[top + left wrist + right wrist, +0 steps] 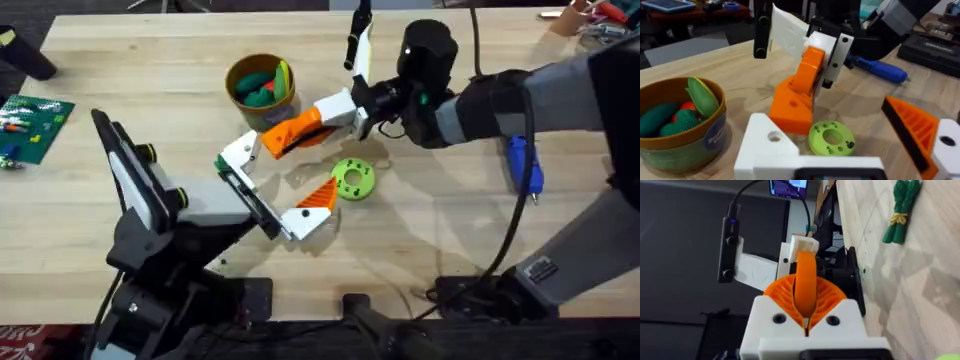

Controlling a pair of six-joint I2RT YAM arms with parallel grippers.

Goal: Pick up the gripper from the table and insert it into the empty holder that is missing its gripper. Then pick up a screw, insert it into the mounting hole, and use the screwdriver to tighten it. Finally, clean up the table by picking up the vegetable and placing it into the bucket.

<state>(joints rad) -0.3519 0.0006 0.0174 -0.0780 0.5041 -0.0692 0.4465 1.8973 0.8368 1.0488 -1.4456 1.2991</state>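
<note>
Orange, the gripper [292,131] fingertip is pinched in the closed right gripper [345,113] above the table [150,80], beside the bucket [260,85]. The left gripper [265,195] stands wide open, holding nothing. The blue screwdriver [523,165] lies well apart, at the table's right side.

The counter [150,70] is pale wood planks. The bucket [262,90] is tan with a yellowish rim, holding green and red pieces. The gripper [292,132] fingertip is orange. Beside it lies a lime-green disc [352,179]. The screwdriver [522,165] handle is bright blue.
</note>
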